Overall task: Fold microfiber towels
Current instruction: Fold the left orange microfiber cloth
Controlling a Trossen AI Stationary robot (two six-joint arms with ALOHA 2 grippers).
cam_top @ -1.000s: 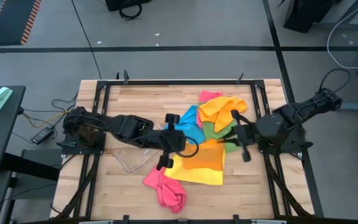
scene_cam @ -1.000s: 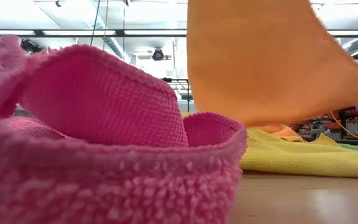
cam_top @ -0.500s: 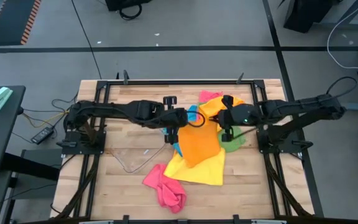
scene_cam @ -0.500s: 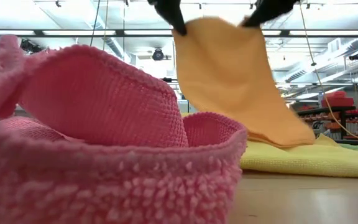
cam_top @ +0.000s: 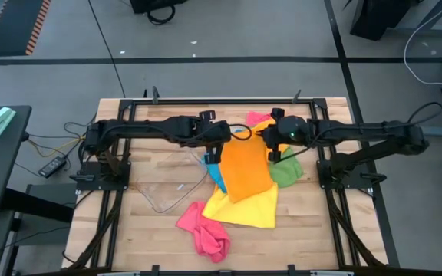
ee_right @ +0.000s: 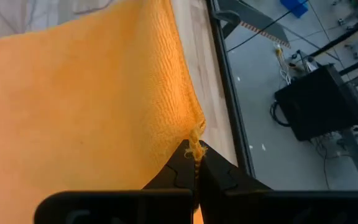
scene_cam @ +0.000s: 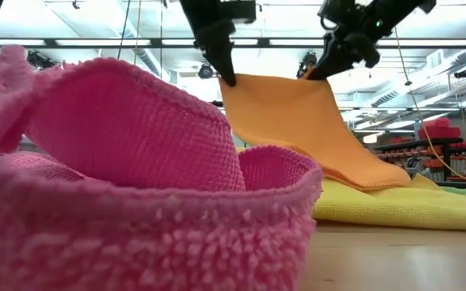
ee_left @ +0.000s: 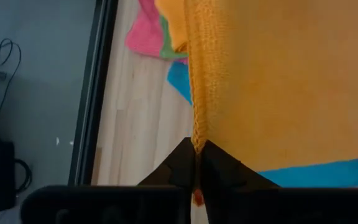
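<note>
Both grippers, L point(cam_top: 219, 146) & R point(cam_top: 271, 142), raised, apparently pinching orange towel point(cam_top: 245, 167) corners.

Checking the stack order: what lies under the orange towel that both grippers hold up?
Its trailing end rests on the yellow towel. The blue towel and green towel peek out beside the orange towel; anything directly beneath is covered.

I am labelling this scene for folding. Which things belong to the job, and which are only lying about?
Job:
- orange towel, held up by left claw and right claw
- yellow towel
- pink towel
- blue towel
- green towel

Lying about:
- clear tray
- black device beside the table
</note>
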